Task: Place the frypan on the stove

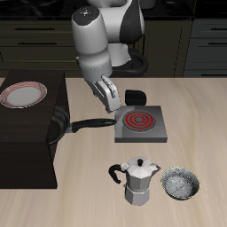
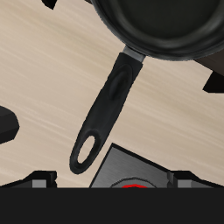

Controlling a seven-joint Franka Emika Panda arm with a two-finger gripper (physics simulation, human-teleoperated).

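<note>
The frypan [image 1: 58, 125] is round and black and rests at the edge of a dark raised counter. Its long handle [image 1: 89, 123] points toward the stove [image 1: 142, 130], a grey square plate with a red spiral coil. My gripper [image 1: 112, 105] hangs open just above the handle's free end, holding nothing. In the wrist view the pan [image 2: 166, 26] and its handle [image 2: 107, 101] run toward my gripper [image 2: 112, 182]. My fingertips [image 2: 39, 182] stand wide apart on either side of the handle's looped end. A corner of the stove [image 2: 122, 166] shows there too.
A silver moka pot [image 1: 136, 182] and a small grey speckled bowl [image 1: 180, 183] stand near the table's front edge. A red-rimmed white plate [image 1: 22, 94] lies on the dark counter [image 1: 27, 151]. A black block [image 1: 135, 95] sits behind the stove.
</note>
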